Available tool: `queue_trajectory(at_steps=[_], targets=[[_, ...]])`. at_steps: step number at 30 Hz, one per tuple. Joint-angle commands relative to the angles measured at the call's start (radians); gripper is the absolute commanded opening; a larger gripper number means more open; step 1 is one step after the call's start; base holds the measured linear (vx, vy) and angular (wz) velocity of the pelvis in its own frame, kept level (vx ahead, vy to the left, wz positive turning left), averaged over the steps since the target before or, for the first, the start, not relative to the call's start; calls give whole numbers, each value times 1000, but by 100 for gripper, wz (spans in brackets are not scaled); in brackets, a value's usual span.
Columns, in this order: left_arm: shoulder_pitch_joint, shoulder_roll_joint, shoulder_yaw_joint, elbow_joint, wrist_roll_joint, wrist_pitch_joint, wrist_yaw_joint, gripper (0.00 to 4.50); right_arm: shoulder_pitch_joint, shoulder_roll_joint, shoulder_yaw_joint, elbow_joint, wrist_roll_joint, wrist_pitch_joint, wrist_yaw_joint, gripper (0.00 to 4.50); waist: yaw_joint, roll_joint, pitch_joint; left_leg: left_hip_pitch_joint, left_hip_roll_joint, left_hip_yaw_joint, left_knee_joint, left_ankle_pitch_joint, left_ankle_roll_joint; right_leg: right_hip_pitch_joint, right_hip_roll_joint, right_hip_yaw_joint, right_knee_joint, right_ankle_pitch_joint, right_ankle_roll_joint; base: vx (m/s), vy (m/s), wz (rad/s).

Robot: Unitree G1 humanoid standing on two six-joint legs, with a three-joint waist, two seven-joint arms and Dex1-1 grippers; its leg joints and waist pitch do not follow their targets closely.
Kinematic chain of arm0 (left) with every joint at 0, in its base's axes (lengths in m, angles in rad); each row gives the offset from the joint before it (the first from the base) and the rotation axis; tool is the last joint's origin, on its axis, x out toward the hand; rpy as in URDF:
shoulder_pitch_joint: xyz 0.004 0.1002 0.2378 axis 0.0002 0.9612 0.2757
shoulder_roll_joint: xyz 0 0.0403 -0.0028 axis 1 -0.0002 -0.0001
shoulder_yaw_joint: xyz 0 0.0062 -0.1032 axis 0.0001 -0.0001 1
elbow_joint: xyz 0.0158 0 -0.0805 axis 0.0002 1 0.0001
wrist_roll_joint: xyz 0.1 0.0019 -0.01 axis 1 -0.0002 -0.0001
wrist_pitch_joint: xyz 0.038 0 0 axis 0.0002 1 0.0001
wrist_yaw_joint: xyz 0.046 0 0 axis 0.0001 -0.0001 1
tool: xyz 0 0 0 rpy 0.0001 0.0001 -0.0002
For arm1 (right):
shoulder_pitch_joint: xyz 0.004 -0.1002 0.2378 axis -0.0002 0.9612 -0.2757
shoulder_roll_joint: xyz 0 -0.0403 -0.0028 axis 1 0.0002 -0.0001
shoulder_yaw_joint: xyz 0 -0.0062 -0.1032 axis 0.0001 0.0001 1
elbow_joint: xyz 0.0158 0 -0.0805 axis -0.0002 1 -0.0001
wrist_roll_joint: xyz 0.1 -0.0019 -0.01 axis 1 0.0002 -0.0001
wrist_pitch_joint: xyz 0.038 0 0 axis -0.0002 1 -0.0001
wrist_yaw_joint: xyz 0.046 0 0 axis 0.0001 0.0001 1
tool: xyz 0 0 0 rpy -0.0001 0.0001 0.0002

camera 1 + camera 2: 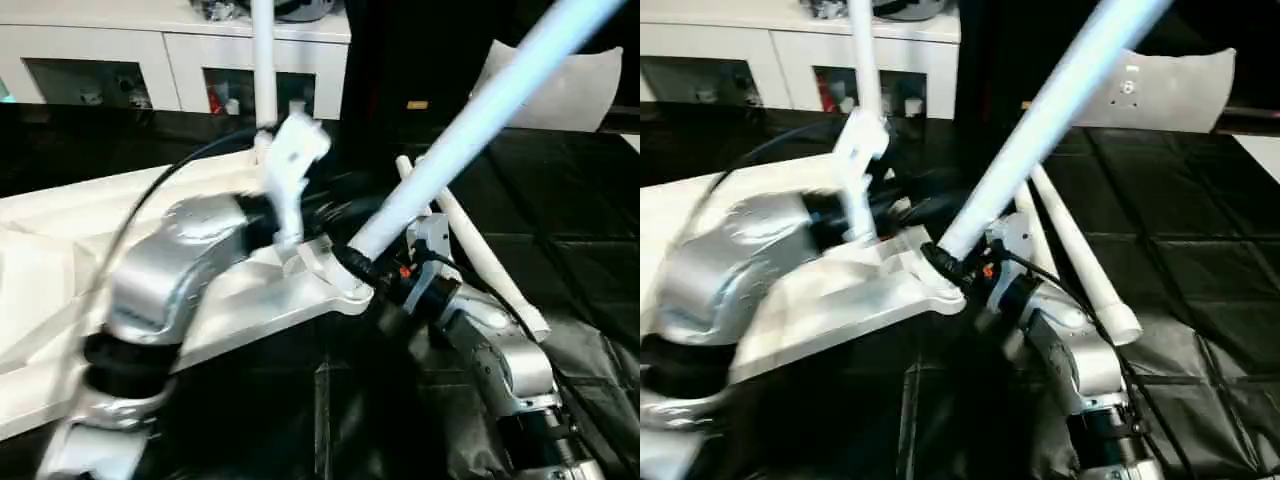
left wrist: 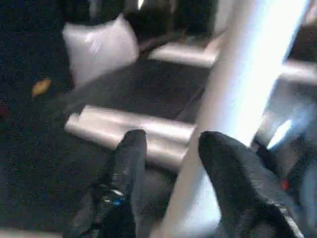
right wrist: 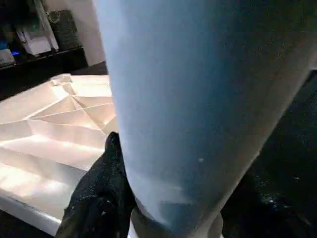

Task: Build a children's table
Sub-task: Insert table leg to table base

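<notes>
The white table top [image 1: 60, 250] lies underside up on the black mat, its ribs showing [image 3: 59, 124]. One leg [image 1: 263, 60] stands upright in its far corner. A second leg [image 1: 480, 110] leans steeply to the right from the near right corner socket [image 1: 340, 290]. My right gripper [image 1: 368, 272] is shut on this leg just above the socket, a black finger [image 3: 99, 188] on each side. My left gripper [image 2: 173, 139] reaches across the top, its fingers [image 2: 126, 168] partly open and short of the same leg. Two more legs [image 1: 490, 260] lie loose on the mat to the right.
A white cabinet [image 1: 120, 60] with open shelves runs along the back. A pale flat board [image 1: 560, 80] leans at the back right. Black quilted mat [image 1: 590, 220] covers the floor around the table top.
</notes>
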Motion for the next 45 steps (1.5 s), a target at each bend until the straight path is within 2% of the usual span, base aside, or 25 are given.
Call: queue_trajectory(at_steps=[1, 2, 3, 4, 6, 8, 12, 17, 21, 23, 24, 25, 27, 28, 29, 31, 32, 36, 37, 38, 41, 45], targets=[[16, 23, -8, 3, 18, 10, -14, 239, -19, -19, -5, 9, -11, 30, -14, 190, 0, 12, -81, 8, 29, -6, -64, -111, 2, 58, -67, 44, -69, -99, -193, 0, 0, 0], [53, 69, -14, -1, 35, 12, -27, 252, -24, -50, 9, 17, -26, 76, -8, 190, 1, 12, -81, 11, 31, -7, -64, -110, -1, 56, -65, 43, -67, -93, -196, 0, 0, 0], [56, 72, -14, -1, 36, 12, -28, 261, -24, -53, 10, 17, -27, 80, -7, 190, 0, 14, -79, 11, 30, -7, -65, -112, -4, 55, -63, 43, -67, -94, -197, 0, 0, 0], [73, 85, -19, -3, 42, 15, -33, 266, -26, -66, 16, 19, -36, 94, 1, 190, -1, 11, -77, 10, 30, -5, -65, -115, -5, 55, -62, 44, -69, -93, -196, 0, 0, 0], [112, 111, -50, -4, 53, 4, -38, 270, -32, -79, 11, 20, -37, 124, 8, 190, 2, 12, -77, 12, 31, -4, -64, -120, -1, 53, -65, 45, -67, -90, -200, 0, 0, 0], [139, 121, -84, -7, 59, -1, -44, 295, -38, -87, 12, 19, -34, 145, 13, 190, 4, 11, -75, 12, 32, -5, -67, -131, -2, 52, -68, 45, -70, -115, -200, 0, 0, 0], [172, 102, -131, 7, 75, -7, -30, 309, -43, -100, 26, 7, -29, 173, 20, 190, 2, 8, -73, 11, 32, -5, -69, -149, -9, 51, -69, 46, -73, -153, -189, 0, 0, 0], [197, 79, -156, 18, 83, -10, -22, 310, -40, -101, 34, -5, -30, 188, 24, 190, 2, 8, -74, 8, 31, -4, -66, -130, -5, 53, -69, 46, -73, -133, -188, 0, 0, 0], [234, 92, -199, 42, 110, -56, -26, 310, -33, -102, 40, -13, -39, 194, 26, 190, 1, 9, -74, 7, 31, -5, -66, -126, 1, 53, -67, 45, -73, -120, -184, 0, 0, 0], [240, 108, -229, 85, 162, -106, -18, 274, -30, -108, 48, -17, -45, 194, 29, 190, 0, 10, -74, 10, 32, -5, -67, -137, -1, 51, -65, 45, -76, -128, -180, 0, 0, 0], [241, 111, -235, 100, 175, -119, -16, 274, -28, -110, 50, -17, -46, 194, 30, 190, 0, 10, -74, 11, 32, -5, -68, -146, -3, 51, -66, 46, -76, -140, -174, 0, 0, 0], [241, 111, -235, 100, 175, -119, -16, 274, -28, -110, 50, -17, -46, 194, 30, 190, 0, 10, -73, 11, 31, -5, -68, -148, -4, 50, -66, 46, -76, -147, -173, 0, 0, 0], [242, 111, -236, 116, 179, -123, -12, 244, -27, -110, 52, -16, -46, 194, 30, 190, 1, 11, -74, 12, 32, -5, -68, -151, -8, 50, -68, 46, -76, -148, -177, 0, 0, 0], [240, 109, -233, 128, 176, -116, -10, 232, -26, -112, 54, -17, -49, 195, 32, 190, 2, 14, -75, 11, 33, -6, -68, -147, -11, 51, -68, 46, -74, -139, -181, 0, 0, 0], [237, 106, -231, 141, 177, -115, -4, 223, -23, -115, 58, -18, -54, 194, 34, 190, 2, 12, -75, 11, 32, -5, -67, -138, -10, 51, -67, 46, -72, -114, -188, 0, 0, 0], [234, 105, -229, 153, 181, -115, 3, 223, -21, -116, 61, -18, -58, 192, 36, 190, 2, 13, -75, 11, 32, -5, -67, -139, -10, 51, -67, 45, -72, -108, -191, 0, 0, 0], [232, 103, -228, 158, 182, -116, 4, 198, -20, -117, 63, -19, -60, 192, 37, 190, 2, 12, -75, 10, 32, -5, -67, -143, -9, 52, -68, 46, -72, -111, -195, 0, 0, 0], [218, 89, -224, 196, 188, -145, -2, 183, -11, -120, 74, -26, -64, 191, 39, 190, 4, 11, -71, 14, 32, -5, -69, -173, -11, 50, -69, 46, -80, -174, -183, 0, 0, 0], [217, 89, -225, 199, 189, -148, -3, 169, -11, -120, 75, -26, -64, 191, 39, 190, 5, 17, -73, 14, 32, -6, -69, -175, -14, 50, -70, 46, -79, -178, -182, 0, 0, 0], [214, 88, -226, 210, 191, -155, -11, 144, -8, -122, 82, -27, -69, 190, 41, 190, 4, 14, -74, 12, 32, -6, -69, -172, -15, 51, -70, 46, -79, -171, -179, 0, 0, 0], [211, 92, -235, 223, 197, -160, -21, 134, -6, -122, 84, -26, -72, 188, 42, 190, 5, 17, -76, 12, 33, -7, -69, -160, -14, 51, -70, 46, -77, -155, -179, 0, 0, 0], [206, 114, -261, 238, 221, -155, -33, 98, -5, -122, 86, -27, -74, 189, 44, 190, 2, 16, -76, 11, 32, -7, -69, -160, -9, 51, -69, 45, -76, -145, -181, 0, 0, 0]])
